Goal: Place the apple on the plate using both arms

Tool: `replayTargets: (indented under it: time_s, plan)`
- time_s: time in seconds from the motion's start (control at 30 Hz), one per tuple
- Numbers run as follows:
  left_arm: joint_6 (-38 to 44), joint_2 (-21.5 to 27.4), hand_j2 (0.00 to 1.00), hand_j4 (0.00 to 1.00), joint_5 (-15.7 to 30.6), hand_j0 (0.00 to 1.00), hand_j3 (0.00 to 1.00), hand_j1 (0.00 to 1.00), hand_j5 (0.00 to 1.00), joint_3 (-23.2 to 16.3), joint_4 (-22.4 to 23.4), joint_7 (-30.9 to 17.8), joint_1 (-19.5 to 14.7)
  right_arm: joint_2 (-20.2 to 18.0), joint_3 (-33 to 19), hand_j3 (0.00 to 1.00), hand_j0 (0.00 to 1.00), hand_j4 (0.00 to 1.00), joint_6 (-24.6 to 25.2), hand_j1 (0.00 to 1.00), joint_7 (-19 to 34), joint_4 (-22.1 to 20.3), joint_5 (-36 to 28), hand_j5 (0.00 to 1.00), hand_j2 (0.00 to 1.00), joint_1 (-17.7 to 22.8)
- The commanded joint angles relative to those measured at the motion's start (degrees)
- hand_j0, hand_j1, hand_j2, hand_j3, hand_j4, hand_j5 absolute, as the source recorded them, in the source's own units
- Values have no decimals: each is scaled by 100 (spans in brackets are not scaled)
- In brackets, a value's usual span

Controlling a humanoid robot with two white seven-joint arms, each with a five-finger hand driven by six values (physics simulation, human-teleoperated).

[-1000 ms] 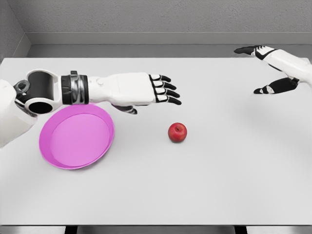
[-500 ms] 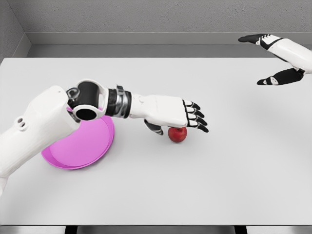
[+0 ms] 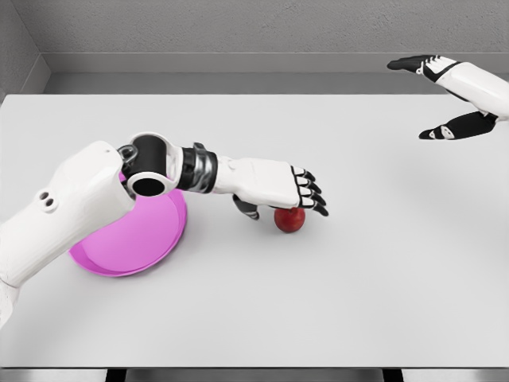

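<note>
Apple (image 3: 289, 220) sits on the worktop (image 3: 334, 302), directly under my left fingers (image 3: 308, 191), which have sunk lower over it in the last half second, thumb curling behind; they hover half-open, not yet gripping, so I judge the grasp is about to begin. Back beside my forearm lies the plate (image 3: 127, 247), a smooth, shallow magenta disc. The fruit looks round, glossy, red. Far off, my right hand (image 3: 449, 95) stays raised, spread, holding nothing.
</note>
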Motion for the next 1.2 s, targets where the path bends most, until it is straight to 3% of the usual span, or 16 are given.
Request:
replayTargets:
  time_s: [0.0,0.1,0.5,0.7,1.17]
  plan:
    - [14,-117,97,97,-8,97,97,97,97,-9,144,4,0,-14,-3,100,100,100,17,100,-3,-6,-43,100,100,9]
    - [14,-196,92,92,-17,92,92,92,92,-220,144,13,-62,-14,-3,100,100,100,17,100,-3,-6,-43,100,100,9]
    - [14,-187,85,85,-17,85,85,85,85,-299,188,21,-70,-23,-3,100,100,100,17,100,-3,-59,-34,100,100,35]
    - [14,-205,83,83,-17,83,83,83,83,-317,461,13,-70,-23,-3,100,100,100,17,100,-3,-94,-34,100,100,35]
    - [14,-240,82,82,-17,82,82,82,82,-422,469,4,-88,-23,-3,100,100,100,17,100,-3,-94,-43,100,100,44]
